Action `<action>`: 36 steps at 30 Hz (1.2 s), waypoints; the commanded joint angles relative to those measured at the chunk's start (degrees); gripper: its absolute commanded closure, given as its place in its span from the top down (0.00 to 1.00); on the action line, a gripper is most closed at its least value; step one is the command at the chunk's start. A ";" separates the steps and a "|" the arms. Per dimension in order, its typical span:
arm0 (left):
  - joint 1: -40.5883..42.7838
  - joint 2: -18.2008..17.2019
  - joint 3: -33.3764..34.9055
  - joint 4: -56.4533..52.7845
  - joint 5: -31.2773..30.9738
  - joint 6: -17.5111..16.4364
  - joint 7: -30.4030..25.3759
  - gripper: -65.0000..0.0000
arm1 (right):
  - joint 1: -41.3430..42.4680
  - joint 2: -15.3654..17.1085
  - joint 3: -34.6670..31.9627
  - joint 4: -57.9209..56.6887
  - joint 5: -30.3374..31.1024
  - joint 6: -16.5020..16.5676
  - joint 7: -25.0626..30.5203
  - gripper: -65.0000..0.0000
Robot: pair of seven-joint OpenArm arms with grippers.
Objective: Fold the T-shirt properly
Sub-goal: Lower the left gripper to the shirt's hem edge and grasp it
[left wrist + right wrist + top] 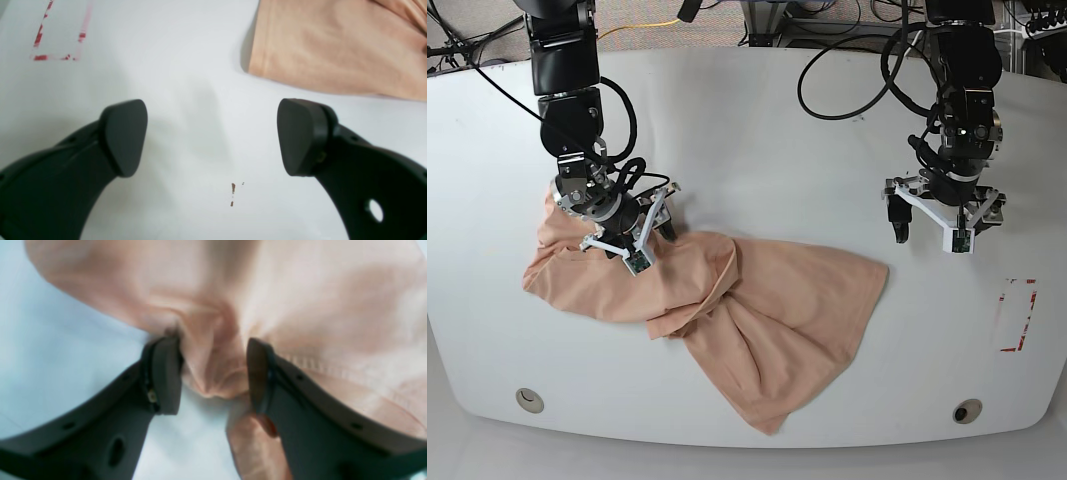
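Observation:
The peach T-shirt [777,310] lies crumpled on the white table [757,130], spread from the left side to the front middle. No print shows. My right gripper [632,245] is down on the shirt's left part. In the right wrist view the right gripper [213,370] is closing on a bunched fold of the T-shirt [300,300], with cloth filling the gap between its pads. My left gripper [939,232] hovers open and empty over bare table, right of the shirt. In the left wrist view the left gripper [213,133] is wide open, with a T-shirt [333,46] edge beyond it.
A red tape rectangle [1017,315] marks the table at the right; it also shows in the left wrist view [60,36]. Two round holes [527,400] [967,411] sit near the front edge. Cables [847,90] lie at the back. Small brown specks [233,190] mark the table.

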 commanded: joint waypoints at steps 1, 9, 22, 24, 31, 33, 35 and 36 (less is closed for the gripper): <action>-0.98 -0.35 -0.22 0.86 0.06 0.09 -1.65 0.89 | 1.37 0.61 0.20 0.85 0.55 -0.08 1.52 0.32; -2.12 -0.09 -0.22 0.78 0.06 0.18 -1.65 0.89 | 1.55 0.70 0.64 -0.56 0.55 -0.08 1.52 0.00; -14.16 2.73 -0.14 -13.03 -0.03 0.09 -1.38 0.90 | -1.88 0.52 6.88 15.09 0.55 -0.17 -4.90 0.00; -16.18 2.90 -0.14 -16.89 -0.12 0.09 -1.56 0.90 | -2.23 0.52 8.46 17.64 0.55 -0.17 -5.42 0.00; -21.63 4.13 2.94 -27.44 -0.38 0.09 -2.97 0.90 | -2.76 0.70 12.24 23.88 0.55 -0.17 -7.80 0.00; -22.87 4.13 4.52 -30.61 -0.38 0.09 -5.69 0.90 | -3.03 0.61 14.44 25.55 0.90 -0.08 -8.50 0.00; -23.74 4.22 6.37 -33.25 -0.38 0.09 -7.98 0.90 | -3.11 0.61 15.67 27.05 0.90 -0.08 -8.59 0.00; -24.36 4.22 7.25 -34.65 -0.38 0.00 -9.03 0.90 | -3.11 0.61 16.02 27.75 0.90 -0.08 -8.59 0.00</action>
